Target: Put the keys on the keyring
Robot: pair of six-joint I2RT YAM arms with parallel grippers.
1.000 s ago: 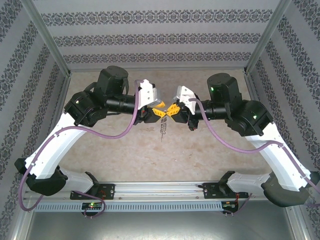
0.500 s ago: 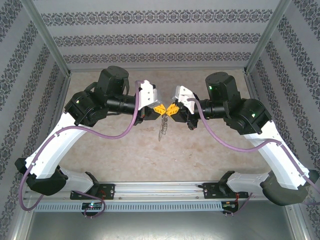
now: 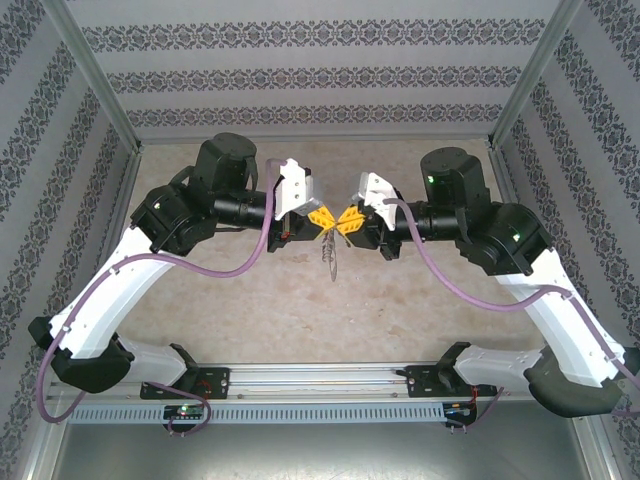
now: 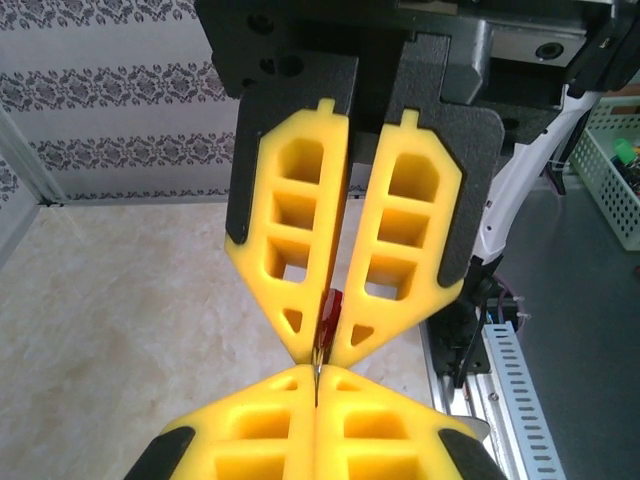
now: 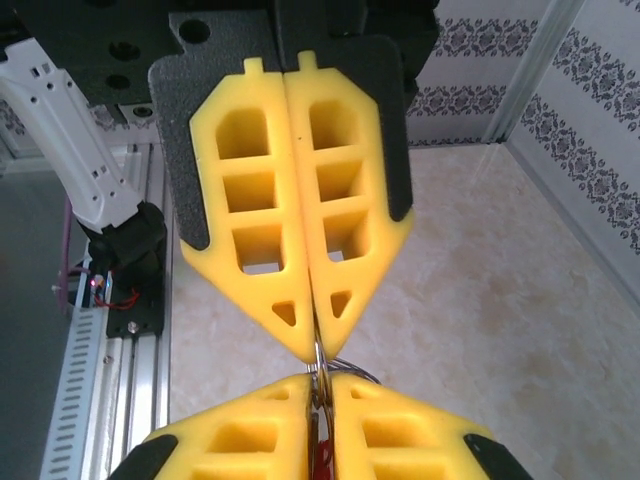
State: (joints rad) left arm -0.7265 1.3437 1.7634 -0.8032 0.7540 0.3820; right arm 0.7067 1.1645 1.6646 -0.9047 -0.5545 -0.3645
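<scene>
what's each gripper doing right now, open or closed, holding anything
left gripper: closed, pinching a thin metal ring of the keyring.
right gripper: slightly open around the red key at its tips.

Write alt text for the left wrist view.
Two yellow grippers meet tip to tip above a beige table. The right gripper, at top, is slightly open around a small red key; thin metal below it runs into the shut left gripper.

Yellow on the left end effector (image 4: pixel 315 382), yellow on the right end effector (image 5: pixel 320 386) — red key (image 4: pixel 331 303), grey keyring (image 3: pixel 328 257), mottled beige table (image 3: pixel 250 300).
</scene>
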